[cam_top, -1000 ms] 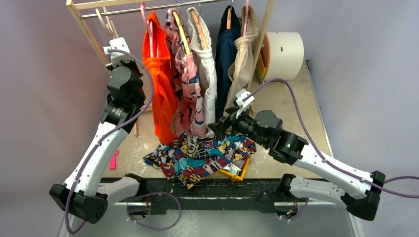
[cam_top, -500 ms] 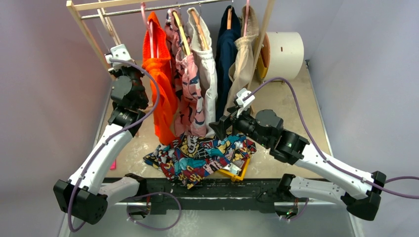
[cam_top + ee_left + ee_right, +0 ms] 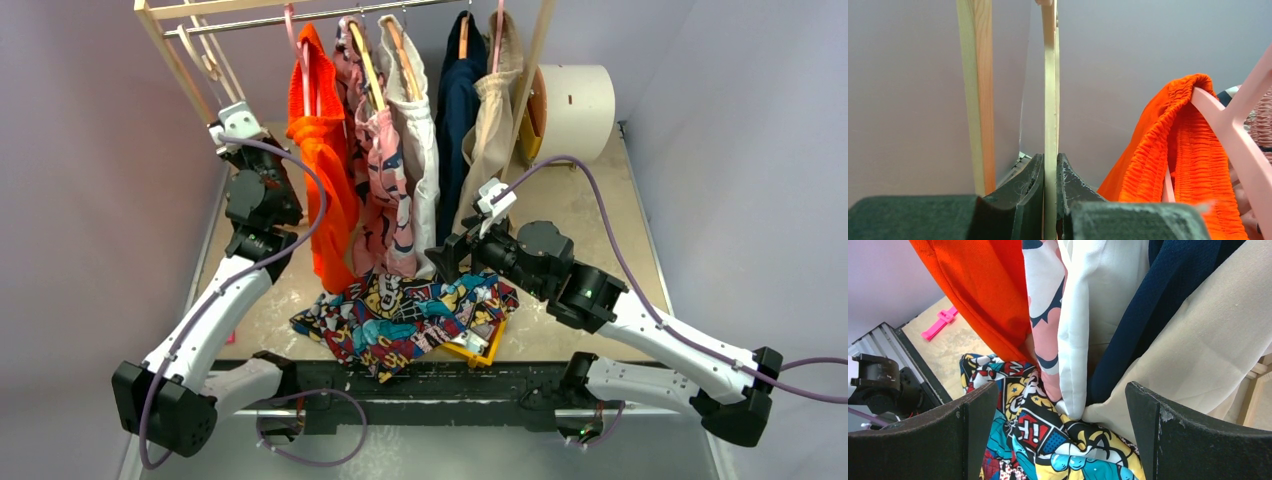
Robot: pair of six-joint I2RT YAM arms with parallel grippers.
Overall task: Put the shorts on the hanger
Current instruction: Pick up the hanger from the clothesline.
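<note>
Two arms are busy at separate spots. The left arm reaches up to the left end of the rack (image 3: 163,40). There the left fingers (image 3: 1037,175) are pinched narrow on the hanger (image 3: 1050,75), which the wrist view shows edge-on as a thin cream strip standing upright between them. Just left of that strip stands a wooden post (image 3: 977,90). To its right an orange garment (image 3: 1173,140) is draped over a pink hanger (image 3: 1243,145).

The shorts (image 3: 400,315) lie crumpled on the table (image 3: 590,220) near its front edge. They sit below the hems of the hanging clothes and well apart from the hanger. One corner covers part of a yellow object (image 3: 478,350).

The right fingers (image 3: 979,430) are spread wide and hold nothing. They hover over the far side of the shorts, with the hems of a white garment (image 3: 1088,315) and a beige garment (image 3: 1198,340) showing between them. Whether they touch any cloth cannot be told.

A pink clip (image 3: 230,325) lies on the table beside the left arm.
</note>
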